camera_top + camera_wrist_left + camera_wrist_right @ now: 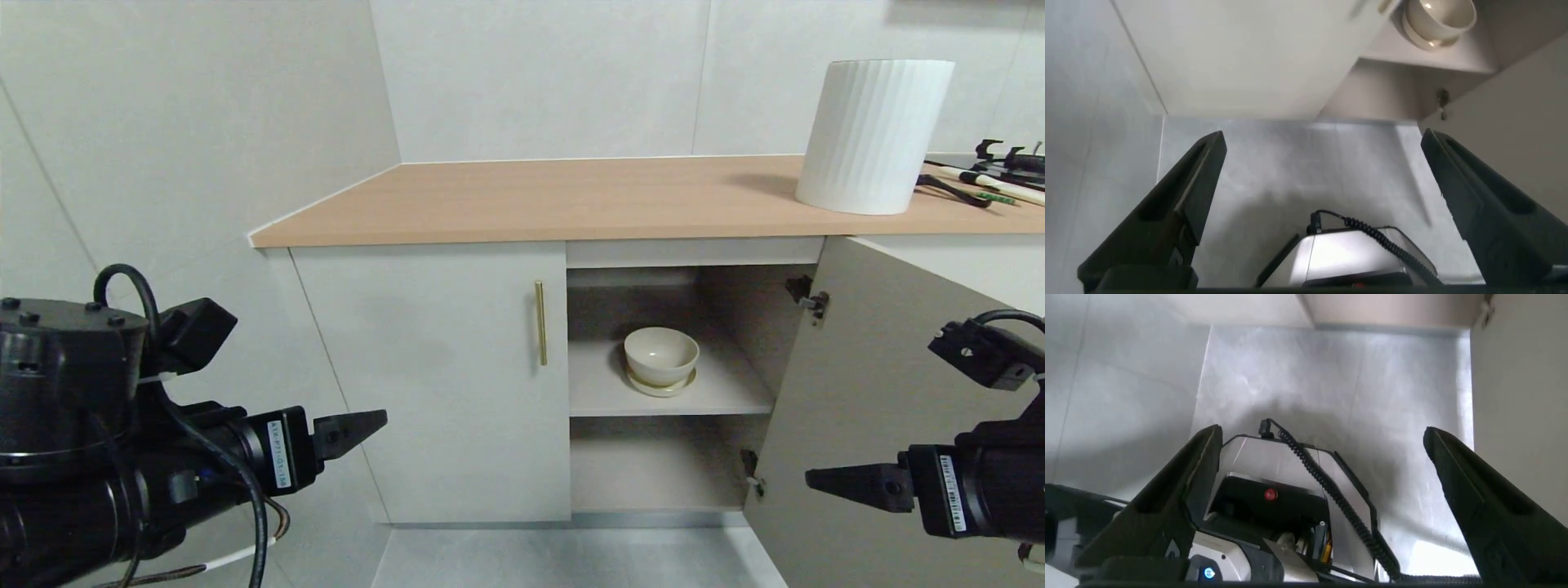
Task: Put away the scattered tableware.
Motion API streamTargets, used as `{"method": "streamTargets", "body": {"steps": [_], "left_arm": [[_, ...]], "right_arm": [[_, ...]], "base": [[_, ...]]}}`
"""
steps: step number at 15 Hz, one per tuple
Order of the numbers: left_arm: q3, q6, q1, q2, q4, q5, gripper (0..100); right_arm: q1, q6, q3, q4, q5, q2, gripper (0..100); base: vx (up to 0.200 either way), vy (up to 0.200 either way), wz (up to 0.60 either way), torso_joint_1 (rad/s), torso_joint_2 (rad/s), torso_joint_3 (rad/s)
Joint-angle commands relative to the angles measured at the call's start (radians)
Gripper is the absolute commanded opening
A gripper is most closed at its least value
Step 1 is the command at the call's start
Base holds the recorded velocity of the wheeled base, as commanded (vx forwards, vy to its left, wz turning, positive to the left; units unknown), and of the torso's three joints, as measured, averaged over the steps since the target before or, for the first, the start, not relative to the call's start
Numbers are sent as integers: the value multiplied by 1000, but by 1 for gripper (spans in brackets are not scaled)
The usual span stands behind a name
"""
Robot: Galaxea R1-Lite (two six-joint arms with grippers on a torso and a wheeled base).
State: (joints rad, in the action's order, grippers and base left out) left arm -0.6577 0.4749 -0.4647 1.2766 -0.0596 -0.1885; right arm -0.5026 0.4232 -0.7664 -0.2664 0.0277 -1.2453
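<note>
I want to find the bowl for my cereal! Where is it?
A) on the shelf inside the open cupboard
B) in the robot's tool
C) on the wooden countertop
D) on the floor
A: the bowl sits on a plate on the shelf inside the cupboard, whose door stands open.

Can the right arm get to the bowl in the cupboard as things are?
Probably yes: the cupboard door stands open, nothing sits in front of the bowl on its shelf, and the right gripper is open and empty.
</note>
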Motion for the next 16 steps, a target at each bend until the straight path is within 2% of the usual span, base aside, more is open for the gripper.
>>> {"method": "streamTargets", "body": {"steps": [1, 4, 16], "left_arm": [[1, 1, -2, 9, 0, 0, 100], [1, 1, 0, 9, 0, 0, 100], [3, -2, 0, 7, 0, -2, 100]], "right_arm": [[-1, 0, 2, -5, 0, 0, 100], [-1, -1, 1, -13, 1, 0, 100], [-1, -29, -4, -57, 41, 37, 100]], "base": [[-200, 0, 0, 7, -2, 2], [-200, 0, 0, 1, 1, 2], [0, 0, 0, 0, 0, 0]]}}
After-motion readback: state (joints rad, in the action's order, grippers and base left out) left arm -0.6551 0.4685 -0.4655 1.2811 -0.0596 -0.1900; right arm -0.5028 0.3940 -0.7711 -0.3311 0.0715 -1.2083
